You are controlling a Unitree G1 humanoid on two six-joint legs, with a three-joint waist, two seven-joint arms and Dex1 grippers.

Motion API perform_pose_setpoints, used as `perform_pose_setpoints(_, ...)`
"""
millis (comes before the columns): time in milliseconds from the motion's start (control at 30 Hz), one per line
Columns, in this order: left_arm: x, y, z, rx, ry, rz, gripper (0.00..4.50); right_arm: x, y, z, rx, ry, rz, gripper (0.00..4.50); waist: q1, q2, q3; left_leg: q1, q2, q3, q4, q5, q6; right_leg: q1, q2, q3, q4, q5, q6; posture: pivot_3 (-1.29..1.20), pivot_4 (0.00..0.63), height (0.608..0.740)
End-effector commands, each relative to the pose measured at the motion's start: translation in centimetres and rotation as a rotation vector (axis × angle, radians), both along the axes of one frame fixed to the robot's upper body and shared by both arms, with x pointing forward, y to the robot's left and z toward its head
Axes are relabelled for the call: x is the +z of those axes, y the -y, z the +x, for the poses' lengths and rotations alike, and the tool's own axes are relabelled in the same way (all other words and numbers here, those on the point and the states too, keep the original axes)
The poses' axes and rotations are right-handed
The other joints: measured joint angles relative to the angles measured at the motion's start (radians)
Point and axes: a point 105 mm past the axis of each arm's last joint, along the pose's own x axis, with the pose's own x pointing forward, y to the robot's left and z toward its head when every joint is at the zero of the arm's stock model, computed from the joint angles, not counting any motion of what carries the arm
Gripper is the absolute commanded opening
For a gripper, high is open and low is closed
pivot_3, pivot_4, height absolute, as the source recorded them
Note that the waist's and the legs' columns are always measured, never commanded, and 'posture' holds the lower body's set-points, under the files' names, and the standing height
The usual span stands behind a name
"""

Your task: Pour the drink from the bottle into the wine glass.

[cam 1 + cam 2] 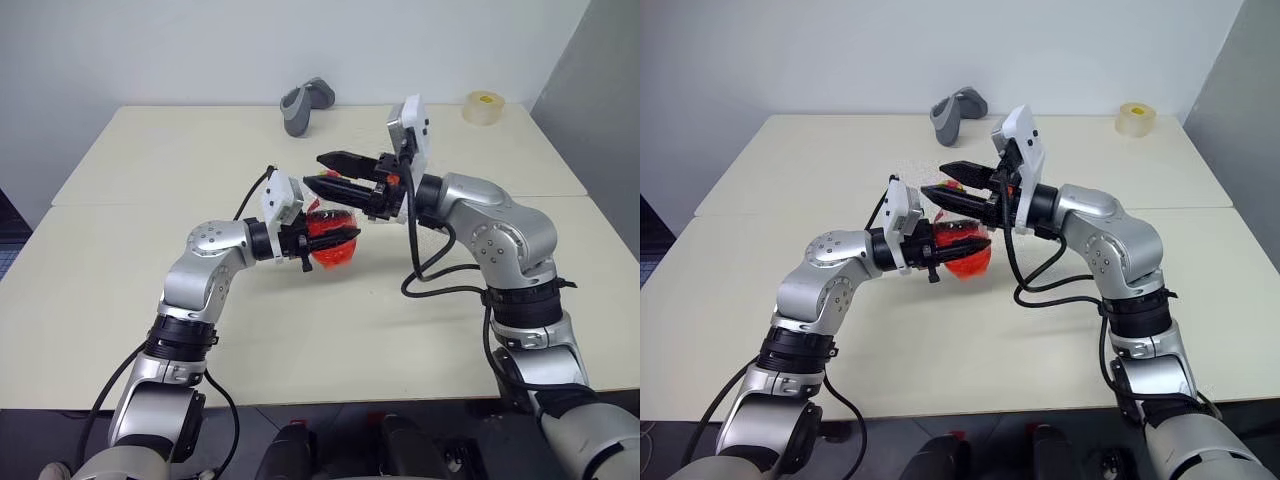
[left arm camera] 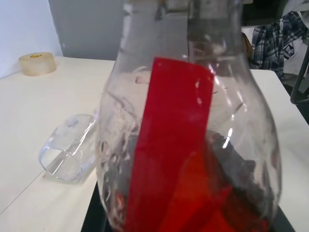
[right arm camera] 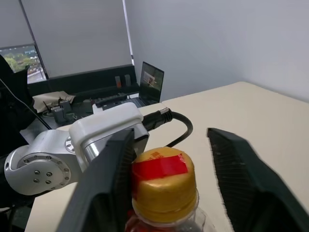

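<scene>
The bottle (image 1: 331, 243), clear plastic with a red strip on its side, is held above the middle of the table with my left gripper (image 1: 322, 240) shut on its body. The red drink (image 2: 207, 198) fills its lower part. My right gripper (image 1: 315, 170) reaches in from the right at the bottle's top. Its fingers stand on either side of the red-and-yellow cap (image 3: 161, 179): one finger (image 3: 113, 169) touches the cap, the other is apart from it. The wine glass (image 2: 67, 147) lies on its side on the table beyond the bottle, with just its clear bowl showing.
A grey curved object (image 1: 305, 105) sits at the table's far edge, and a roll of tape (image 1: 486, 107) at the far right corner. A seam (image 1: 120, 200) runs across the table (image 1: 110, 300). My right arm's cable (image 1: 425, 270) hangs over the table.
</scene>
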Motion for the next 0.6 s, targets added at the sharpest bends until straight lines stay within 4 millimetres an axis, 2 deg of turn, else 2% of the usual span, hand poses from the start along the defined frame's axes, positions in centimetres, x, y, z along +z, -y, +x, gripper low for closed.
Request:
perform_pose_setpoints(33,1.7,0.3,-0.5,-0.032,0.08,-0.008,1.26,1.6,0.4,-0.3,0.006,0.042,0.038,1.26,0.0,0.0,0.0,0.0,0.0,0.0,0.0,0.0,0.0,0.0,0.0,0.0,0.0,0.0,0.0,0.0,0.15,0.74)
perform_pose_setpoints(367,1.9,0.2,-1.0,-0.05,0.121,0.013,1.26,0.8,0.1,-1.4,0.089,0.068,-0.038,1.27,0.0,0.0,0.0,0.0,0.0,0.0,0.0,0.0,0.0,0.0,0.0,0.0,0.0,0.0,0.0,0.0,0.15,0.74)
perform_pose_setpoints(500,2.4,-1.5,-2.5,-0.058,0.142,0.049,1.25,0.6,-0.2,-2.5,0.273,0.105,-0.131,1.27,-0.011,0.001,0.001,0.0,0.0,0.001,-0.001,0.0,0.0,0.0,0.0,0.001,0.0,0.0,0.0,0.0,0.15,0.74)
perform_pose_setpoints(600,2.5,-1.9,-5.2,-0.11,0.122,0.066,1.24,1.1,-0.9,-3.7,0.451,0.142,-0.14,1.27,-0.02,0.001,0.001,0.001,0.001,0.0,-0.002,0.0,0.0,0.0,0.001,0.0,0.0,0.0,0.0,0.0,0.15,0.74)
